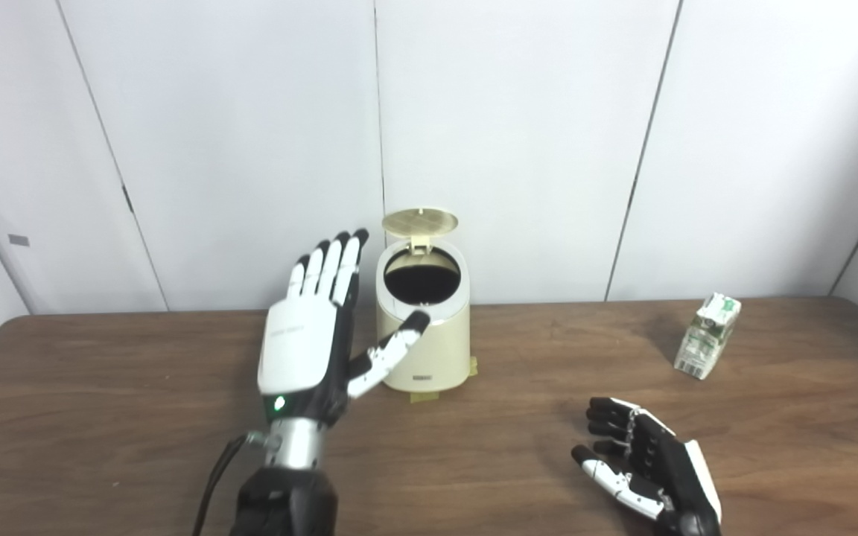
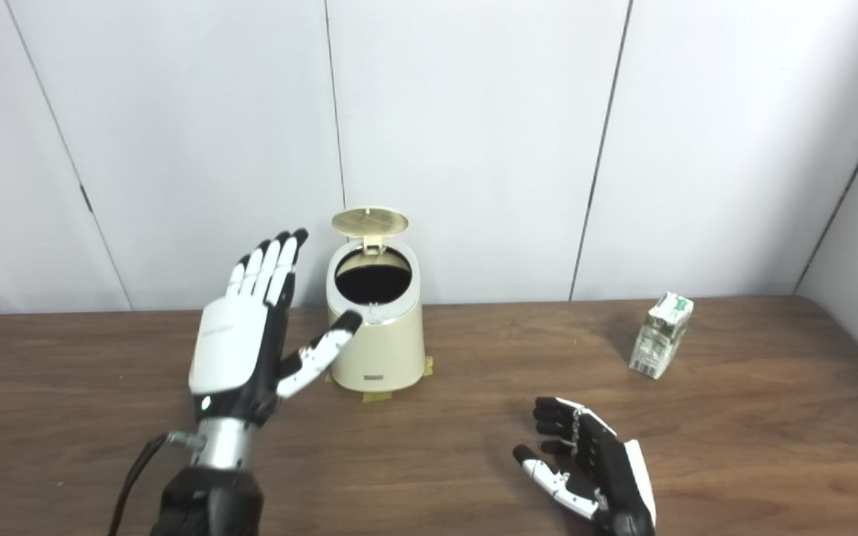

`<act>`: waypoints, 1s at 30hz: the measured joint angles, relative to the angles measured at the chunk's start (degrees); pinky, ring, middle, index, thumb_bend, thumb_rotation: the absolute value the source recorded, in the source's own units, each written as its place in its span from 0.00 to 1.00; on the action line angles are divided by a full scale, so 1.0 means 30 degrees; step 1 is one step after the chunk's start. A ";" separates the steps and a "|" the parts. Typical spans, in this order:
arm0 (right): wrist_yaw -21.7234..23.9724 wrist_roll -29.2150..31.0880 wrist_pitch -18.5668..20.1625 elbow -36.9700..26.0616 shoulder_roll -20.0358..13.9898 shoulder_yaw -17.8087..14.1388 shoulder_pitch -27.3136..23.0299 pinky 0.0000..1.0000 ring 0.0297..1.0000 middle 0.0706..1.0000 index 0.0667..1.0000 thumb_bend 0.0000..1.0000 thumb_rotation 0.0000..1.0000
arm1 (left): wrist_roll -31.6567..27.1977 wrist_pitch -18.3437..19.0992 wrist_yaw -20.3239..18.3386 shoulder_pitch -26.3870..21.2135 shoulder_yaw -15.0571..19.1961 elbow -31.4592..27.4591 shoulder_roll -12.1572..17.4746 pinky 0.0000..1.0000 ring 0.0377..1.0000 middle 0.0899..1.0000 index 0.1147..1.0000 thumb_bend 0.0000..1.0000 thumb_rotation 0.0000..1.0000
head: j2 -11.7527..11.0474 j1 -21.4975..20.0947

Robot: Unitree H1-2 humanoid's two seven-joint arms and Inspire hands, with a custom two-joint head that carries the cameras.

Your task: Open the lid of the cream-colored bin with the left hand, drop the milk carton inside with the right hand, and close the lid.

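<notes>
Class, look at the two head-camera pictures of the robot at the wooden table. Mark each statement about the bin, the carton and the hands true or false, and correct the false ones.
1. The lid of the cream-colored bin stands open. True.
2. The milk carton is already inside the bin. False: it stands on the table, far to the bin's right.
3. The right hand holds the carton. False: it holds nothing and is low over the table near the front edge.
4. The left hand is open, fingers spread, beside the bin. True.
5. The bin lies tipped over. False: it stands upright.
</notes>
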 measured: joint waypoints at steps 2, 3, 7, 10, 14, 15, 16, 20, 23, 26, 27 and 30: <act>0.0000 0.0000 -0.0001 0.0000 -0.0021 0.0042 0.0002 0.66 0.71 0.70 0.68 0.28 0.03 | -0.1373 -0.1544 0.0711 0.0884 0.0338 0.0006 -0.0022 0.97 1.00 1.00 1.00 0.49 0.99 | 0.0000 -0.0030; 0.0000 0.0003 -0.0001 0.0000 -0.0018 0.0046 0.0002 0.66 0.71 0.70 0.68 0.28 0.03 | -0.2208 -0.2558 0.1070 0.1365 0.0460 0.0016 -0.0009 0.96 1.00 1.00 1.00 0.48 0.99 | 0.0000 -0.0001; -0.0018 0.0263 0.0022 0.0006 0.0094 -0.0023 -0.0002 0.63 0.68 0.67 0.66 0.28 0.00 | -0.5198 -0.6167 0.1963 0.2667 0.0955 0.0164 -0.0212 0.90 0.95 0.95 0.94 0.41 0.95 | 0.0029 0.0029; -0.0160 0.0768 0.0154 0.0002 0.0612 -0.0397 -0.0010 0.63 0.66 0.66 0.64 0.28 0.00 | -0.6637 -0.7606 0.2494 0.3126 0.1633 0.0194 -0.0883 0.84 0.89 0.89 0.86 0.30 0.99 | 0.0029 0.0029; -0.0212 0.1002 -0.0124 -0.0043 0.0965 -0.0552 -0.0014 0.62 0.65 0.65 0.63 0.27 0.08 | -0.8761 -0.8998 0.2431 0.4309 0.2167 0.0222 -0.1299 0.79 0.85 0.85 0.82 0.21 0.96 | -0.0203 0.0087; -0.0199 0.1050 -0.0236 -0.0072 0.0956 -0.0568 -0.0011 0.62 0.65 0.65 0.63 0.27 0.09 | -0.9285 -0.9364 0.2293 0.4664 0.2302 0.0293 -0.1238 0.78 0.85 0.85 0.81 0.21 0.94 | -0.0263 0.0145; -0.0196 0.1161 -0.0240 -0.0098 0.0958 -0.0621 -0.0006 0.61 0.65 0.64 0.62 0.28 0.10 | -0.9823 -0.9669 0.2053 0.5001 0.2460 0.0426 -0.1127 0.78 0.85 0.85 0.81 0.22 0.93 | -0.0293 0.0117; -0.0014 0.2023 -0.0057 -0.0688 0.1269 -0.0810 0.0277 0.56 0.60 0.59 0.59 0.29 0.09 | -1.0560 -1.0153 0.1684 0.5592 0.2995 0.1316 -0.0823 0.74 0.82 0.82 0.78 0.22 0.91 | -0.0293 -0.0029; 0.0105 0.2155 0.0266 -0.1798 0.1412 -0.0836 0.0318 0.59 0.63 0.63 0.61 0.32 0.19 | -1.0637 -1.0833 0.1347 0.5583 0.3056 0.1328 -0.0822 0.75 0.83 0.83 0.80 0.22 0.95 | -0.0322 -0.0001; 0.0297 0.2296 0.0292 -0.2766 0.1084 -0.1208 -0.0005 0.63 0.66 0.66 0.64 0.34 0.17 | -1.0785 -1.0854 0.1008 0.5680 0.3177 0.1368 -0.0850 0.77 0.84 0.84 0.80 0.25 0.99 | -0.0381 -0.0059; 0.0369 0.2454 0.0263 -0.2812 0.0888 -0.1401 -0.0181 0.64 0.67 0.66 0.65 0.34 0.16 | -1.0892 -1.0854 0.0961 0.5777 0.3232 0.1368 -0.0875 0.77 0.84 0.84 0.80 0.25 1.00 | -0.0381 -0.0059; 0.0496 0.2681 0.0183 -0.2757 -0.0106 -0.2036 -0.0728 0.69 0.70 0.68 0.67 0.37 0.19 | -1.1293 -1.0854 0.0663 0.5938 0.3325 0.1367 -0.0910 0.79 0.84 0.84 0.81 0.26 1.00 | -0.0381 -0.0176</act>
